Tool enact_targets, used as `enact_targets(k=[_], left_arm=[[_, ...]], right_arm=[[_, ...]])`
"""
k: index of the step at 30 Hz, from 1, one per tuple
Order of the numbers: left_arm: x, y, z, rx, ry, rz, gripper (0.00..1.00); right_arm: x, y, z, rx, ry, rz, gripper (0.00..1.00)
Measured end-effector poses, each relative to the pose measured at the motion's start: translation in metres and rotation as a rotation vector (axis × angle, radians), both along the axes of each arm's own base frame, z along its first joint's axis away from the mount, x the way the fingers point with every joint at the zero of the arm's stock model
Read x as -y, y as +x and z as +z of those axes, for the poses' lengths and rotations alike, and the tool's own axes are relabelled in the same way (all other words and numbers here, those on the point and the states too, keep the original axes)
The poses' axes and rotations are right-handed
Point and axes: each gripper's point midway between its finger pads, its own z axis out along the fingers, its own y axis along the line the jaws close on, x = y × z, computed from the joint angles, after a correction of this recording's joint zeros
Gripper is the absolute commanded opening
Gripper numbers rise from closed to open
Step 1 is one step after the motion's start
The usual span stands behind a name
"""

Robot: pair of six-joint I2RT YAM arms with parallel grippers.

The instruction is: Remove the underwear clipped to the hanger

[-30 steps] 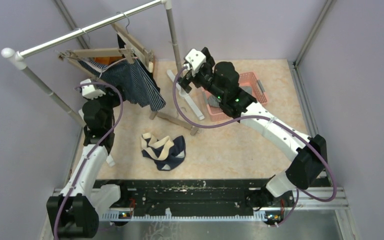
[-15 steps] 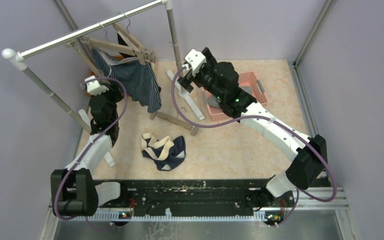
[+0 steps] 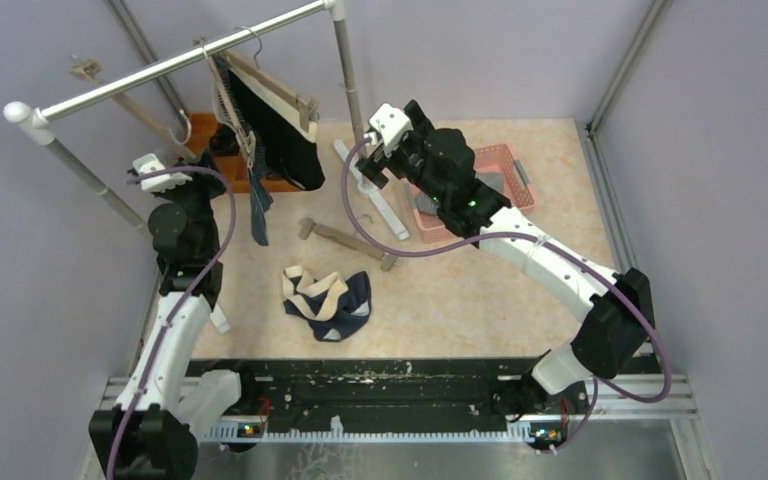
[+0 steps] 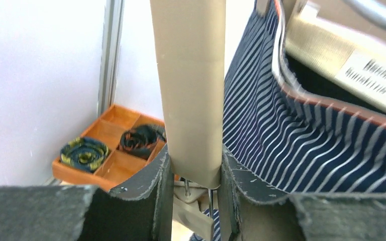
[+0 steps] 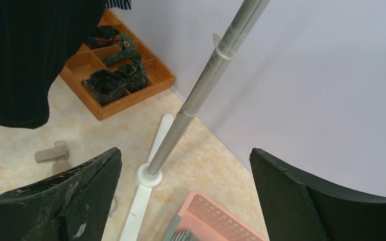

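A navy-striped underwear and a black one hang from separate beige hangers on the rail. My left gripper is shut on the beige bar of another hanger, which swings out to the left. Both fingers press the bar's sides at the left gripper, and a clip shows below. Striped underwear fills the right of that view. My right gripper is open and empty beside the rack post, with black underwear at its left.
A navy and beige heap of underwear lies on the table. An orange tray of rolled socks sits under the rail. A pink basket stands behind the right arm. A loose beige hanger bar lies by the rack's white foot.
My left arm moved up and left with a hanger, swinging it out beyond the rail. The striped underwear turned edge-on and hangs lower, uncovering the orange tray. The right arm stayed put.
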Motion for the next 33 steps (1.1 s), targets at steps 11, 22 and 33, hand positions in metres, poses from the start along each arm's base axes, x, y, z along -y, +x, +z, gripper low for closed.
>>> enact_targets(k=[11, 22, 33], left_arm=[[-0.007, -0.040, 0.045, 0.127, -0.085, 0.029, 0.00], [-0.004, -0.005, 0.031, 0.147, -0.184, 0.006, 0.00], [0.010, -0.004, 0.079, 0.321, -0.228, -0.096, 0.00]], right_arm=[[-0.008, -0.008, -0.015, -0.048, 0.019, 0.054, 0.99], [0.011, -0.029, -0.012, -0.070, 0.042, 0.045, 0.99], [0.021, -0.030, -0.046, -0.132, -0.004, 0.004, 0.99]])
